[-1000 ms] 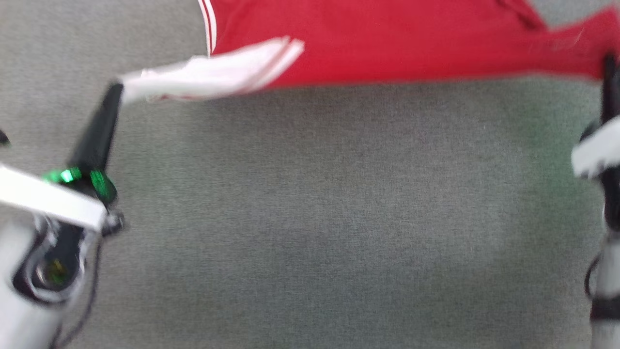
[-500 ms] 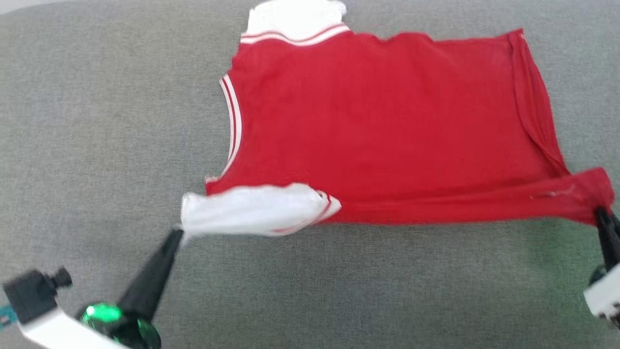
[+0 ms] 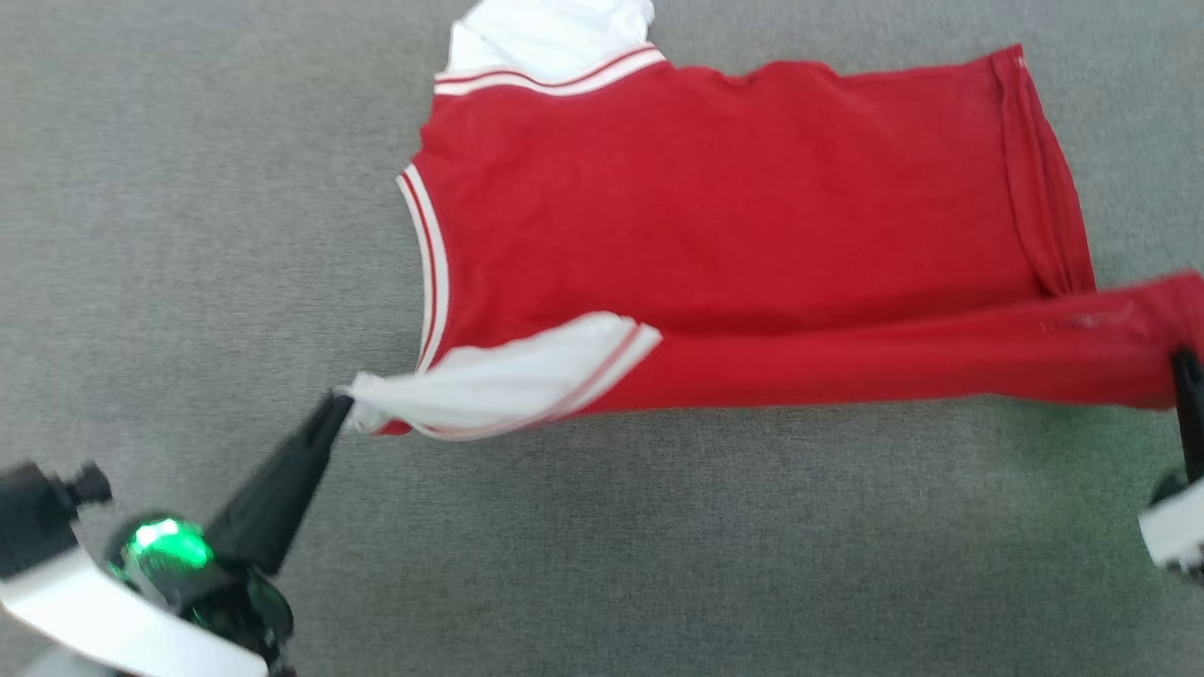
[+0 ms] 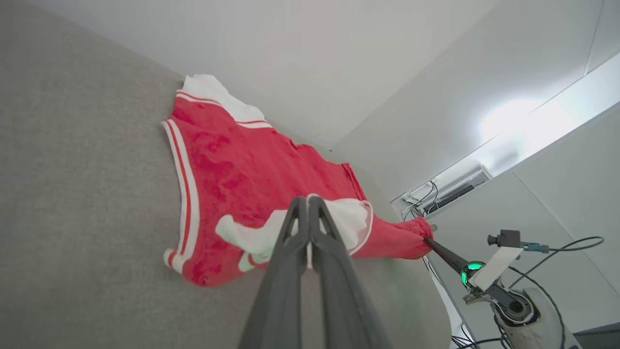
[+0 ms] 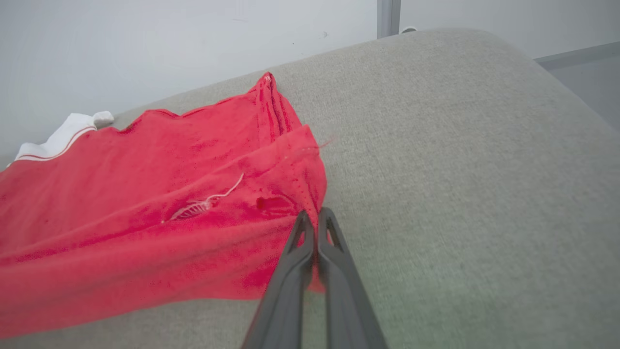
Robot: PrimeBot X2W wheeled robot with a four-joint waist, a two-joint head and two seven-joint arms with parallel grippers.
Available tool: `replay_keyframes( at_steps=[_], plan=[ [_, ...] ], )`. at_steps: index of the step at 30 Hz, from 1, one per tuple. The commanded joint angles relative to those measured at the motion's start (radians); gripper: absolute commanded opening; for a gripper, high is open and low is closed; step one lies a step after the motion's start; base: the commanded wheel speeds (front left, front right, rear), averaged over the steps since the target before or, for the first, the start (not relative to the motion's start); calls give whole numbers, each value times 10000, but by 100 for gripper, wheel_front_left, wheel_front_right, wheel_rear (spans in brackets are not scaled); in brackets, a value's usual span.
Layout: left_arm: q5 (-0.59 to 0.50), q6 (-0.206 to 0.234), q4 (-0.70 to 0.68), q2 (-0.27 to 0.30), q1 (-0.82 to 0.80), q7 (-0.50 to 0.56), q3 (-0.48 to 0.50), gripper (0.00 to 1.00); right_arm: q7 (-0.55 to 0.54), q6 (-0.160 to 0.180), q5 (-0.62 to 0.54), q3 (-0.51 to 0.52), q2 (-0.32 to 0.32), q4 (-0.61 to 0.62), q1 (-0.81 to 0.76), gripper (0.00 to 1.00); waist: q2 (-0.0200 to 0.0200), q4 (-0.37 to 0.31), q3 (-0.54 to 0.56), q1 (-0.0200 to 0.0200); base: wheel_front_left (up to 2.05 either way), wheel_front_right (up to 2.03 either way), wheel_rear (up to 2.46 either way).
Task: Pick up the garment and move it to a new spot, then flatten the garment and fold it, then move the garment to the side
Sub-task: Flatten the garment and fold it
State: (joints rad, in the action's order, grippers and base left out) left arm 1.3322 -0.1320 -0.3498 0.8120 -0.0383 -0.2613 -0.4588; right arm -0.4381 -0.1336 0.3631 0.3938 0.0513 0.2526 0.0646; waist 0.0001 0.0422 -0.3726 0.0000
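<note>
Pinching garment (image 3: 734, 235) edges: left pincer (image 3: 337, 406), right pincer (image 3: 1187, 365) (half cropped).

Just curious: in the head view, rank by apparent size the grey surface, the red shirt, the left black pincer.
1. grey surface
2. garment
3. left gripper, though nearer the camera

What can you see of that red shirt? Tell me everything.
The garment is a soft red jersey with white sleeves and striped trim. It lies mostly spread on the grey fabric surface, its near edge stretched between the left gripper, pinching a white sleeve, and the right gripper, pinching a red corner.
</note>
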Motion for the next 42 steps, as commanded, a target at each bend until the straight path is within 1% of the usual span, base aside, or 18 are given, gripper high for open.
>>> replay_keyframes(
  at_steps=[1,7,8,11,15,19,22,26,27,28,29,30,31,33,37,39,40,42],
  plan=[
    [155,27,72,206,-466,-50,-101,0,125,53,-152,-96,3,-189,439,0,-1,-179,-278,0,0,0,0],
    [981,27,786,761,-2568,101,-606,0,411,52,-422,-576,1,-1259,1971,0,-1,-407,-974,0,0,0,0],
    [981,27,786,761,-2568,101,-606,0,411,52,-422,-576,1,-1259,1971,0,-1,-407,-974,0,0,0,0],
    [1495,27,1355,920,-3576,404,-778,0,640,52,-626,-721,-3,-1811,2574,0,-1,-510,-1366,0,0,0,0],
    [2003,27,2141,884,-4583,886,-967,0,921,52,-767,-975,-1,-2567,3212,0,-1,-646,-1772,0,0,0,0],
    [2016,27,2980,791,-5120,1106,-1174,0,1269,52,-794,-1220,-2,-3179,3548,0,-1,-799,-1997,0,0,0,0],
    [2123,27,3392,776,-5166,1068,-1272,0,1484,53,-729,-1387,-5,-3580,3686,0,-1,-941,-2077,0,0,0,0],
    [1965,27,3969,855,-5121,917,-1449,0,1690,55,-775,-1617,-8,-3924,3852,0,-1,-1039,-2079,0,0,0,0],
    [1828,29,4086,890,-5159,851,-1528,16,1732,55,-797,-1686,-10,-3952,3894,0,-1,-1048,-2052,0,0,0,0],
    [1668,29,4177,910,-5207,768,-1635,36,1816,53,-853,-1743,-10,-3955,3927,31,-1,-1048,-2004,0,0,0,0],
    [1542,29,4217,955,-5258,674,-1743,47,1860,53,-911,-1776,-10,-3938,3941,52,-1,-1036,-1942,0,0,0,0],
    [1420,29,4220,991,-5320,560,-1825,85,1906,53,-955,-1806,-10,-3897,3936,94,-1,-1022,-1865,0,0,0,0],
    [1278,29,4179,1074,-5398,470,-1910,100,1929,52,-969,-1811,-7,-3841,3922,100,-1,-1004,-1796,0,0,0,0],
    [1056,29,4083,1307,-5499,302,-2111,100,1881,50,-1053,-1828,-6,-3686,3830,100,-1,-961,-1620,0,0,0,0],
    [628,27,3649,2023,-5584,75,-2344,100,1750,50,-1127,-1887,-3,-3288,3699,100,-1,-953,-1230,0,0,0,0],
    [418,27,3302,2476,-5573,16,-2462,100,1677,50,-1102,-1911,-6,-3104,3623,100,-1,-956,-1033,0,0,0,0],
    [212,29,2929,2937,-5459,-5,-2728,100,1625,41,-1065,-1942,-4,-2932,3562,100,-1,-961,-868,0,0,0,0],
    [-103,29,2653,3468,-5263,329,-3297,100,1547,40,-1037,-1979,-4,-2805,3494,100,-1,-972,-702,0,0,0,0]
  ],
)
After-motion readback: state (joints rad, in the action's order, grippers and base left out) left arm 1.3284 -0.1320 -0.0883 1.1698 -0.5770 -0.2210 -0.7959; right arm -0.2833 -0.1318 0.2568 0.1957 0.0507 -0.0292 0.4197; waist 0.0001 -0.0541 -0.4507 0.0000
